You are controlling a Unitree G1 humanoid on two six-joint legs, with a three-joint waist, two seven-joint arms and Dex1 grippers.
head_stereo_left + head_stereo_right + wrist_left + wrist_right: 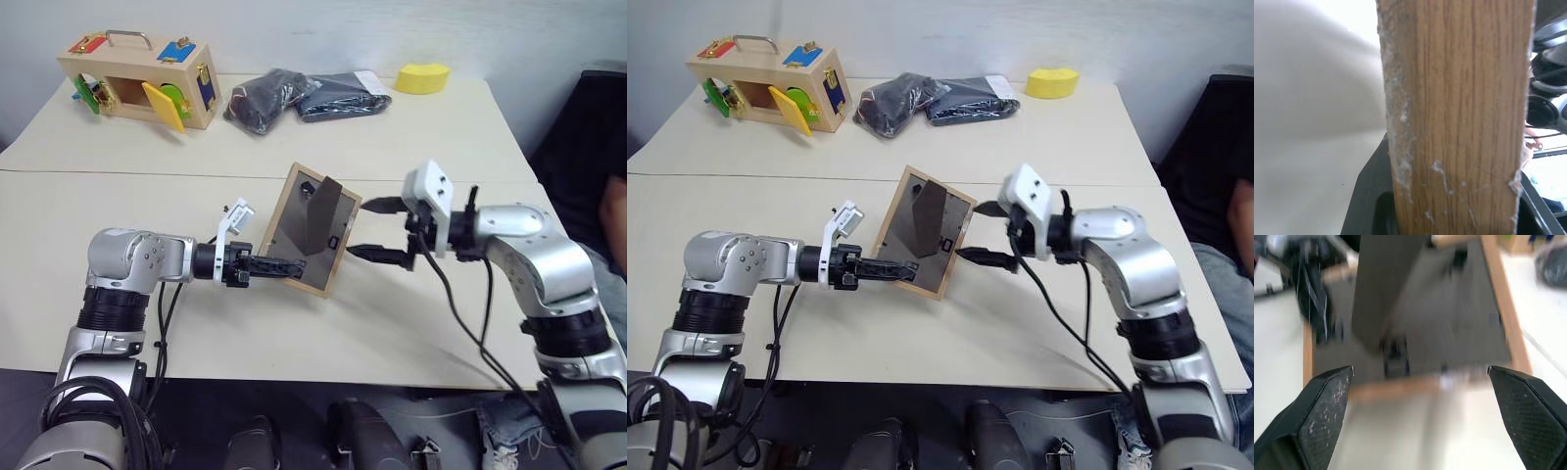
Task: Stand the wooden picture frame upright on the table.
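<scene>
The wooden picture frame (309, 230) hangs tilted over the middle of the table (392, 333), its dark grey backing facing me and the hinged prop (323, 211) swung out. My left gripper (289, 264) comes in from the left and is shut on the frame's lower wooden edge (1459, 122). My right gripper (364, 229) stands open just right of the frame, one finger above and one below, touching nothing. The right wrist view looks between its spread fingers (1327, 401) at the backing (1449, 323). I cannot tell whether the frame's low corner touches the table.
A wooden box with colourful latches (137, 83) stands at the far left. Dark bags (304, 95) and a yellow sponge (423, 77) lie along the far edge. A person (612, 215) sits at the right edge. A seam (118, 174) crosses the table.
</scene>
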